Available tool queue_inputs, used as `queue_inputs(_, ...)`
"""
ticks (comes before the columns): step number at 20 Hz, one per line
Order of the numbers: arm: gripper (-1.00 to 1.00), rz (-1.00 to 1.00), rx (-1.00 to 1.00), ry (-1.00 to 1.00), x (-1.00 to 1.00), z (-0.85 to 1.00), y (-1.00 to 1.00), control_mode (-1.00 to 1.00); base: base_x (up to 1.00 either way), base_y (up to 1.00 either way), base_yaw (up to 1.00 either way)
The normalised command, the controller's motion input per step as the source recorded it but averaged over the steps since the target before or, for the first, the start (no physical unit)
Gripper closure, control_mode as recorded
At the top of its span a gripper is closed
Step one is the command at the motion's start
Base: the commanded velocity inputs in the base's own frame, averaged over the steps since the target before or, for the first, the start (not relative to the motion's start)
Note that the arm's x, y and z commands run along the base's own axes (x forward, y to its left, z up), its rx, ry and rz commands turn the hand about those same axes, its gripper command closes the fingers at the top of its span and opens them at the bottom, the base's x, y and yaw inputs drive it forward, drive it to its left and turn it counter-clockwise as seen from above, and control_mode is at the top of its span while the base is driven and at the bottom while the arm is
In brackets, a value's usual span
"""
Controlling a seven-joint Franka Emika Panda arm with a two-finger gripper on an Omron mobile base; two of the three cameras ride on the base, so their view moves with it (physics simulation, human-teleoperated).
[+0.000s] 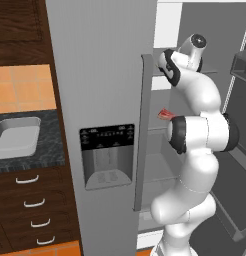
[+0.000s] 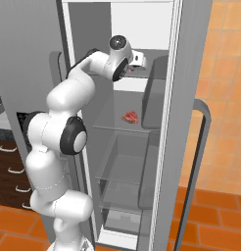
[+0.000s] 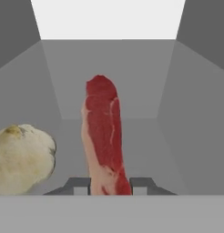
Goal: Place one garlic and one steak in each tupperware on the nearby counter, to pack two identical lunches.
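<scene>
A steak (image 3: 104, 132) stands on edge in the hand view, its near end between my two fingertips. My gripper (image 3: 110, 185) is shut on this steak, with the dark fingertips (image 3: 79, 185) pressed against its sides. One garlic (image 3: 22, 159) lies just to its left on the same upper fridge shelf. In the right base view my gripper (image 2: 137, 61) reaches into the open fridge at that upper shelf. A second steak (image 2: 131, 116) lies on the shelf below and also appears as the steak (image 1: 165, 115) past the door edge. One tupperware (image 1: 15, 137) sits on the counter (image 1: 50, 147) at the left.
The closed fridge door (image 1: 107, 100) with its dispenser panel stands between the counter and the open compartment. The open right door (image 2: 201, 127) with its long handle hangs beside the shelves. Drawers (image 1: 30, 202) with curved handles are under the counter.
</scene>
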Motion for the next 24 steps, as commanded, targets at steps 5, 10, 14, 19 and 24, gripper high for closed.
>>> queue_inputs(5,1.0,0.0,0.0,0.0,0.0,0.04,0.0,-1.0,0.0,0.0,0.0)
queue_inputs(10,1.0,0.0,0.0,-0.06,-0.09,0.31,0.0,-1.0,0.0,0.0,0.0)
queue_inputs(14,1.0,0.0,0.0,-0.05,-0.17,0.37,0.0,-1.0,0.0,0.0,0.0)
queue_inputs(19,1.0,0.0,-0.01,0.0,-0.52,0.18,0.0,-1.0,0.0,0.0,0.0)
queue_inputs(24,1.0,0.0,-0.01,0.0,-0.68,0.1,0.01,-1.0,0.0,0.0,0.0)
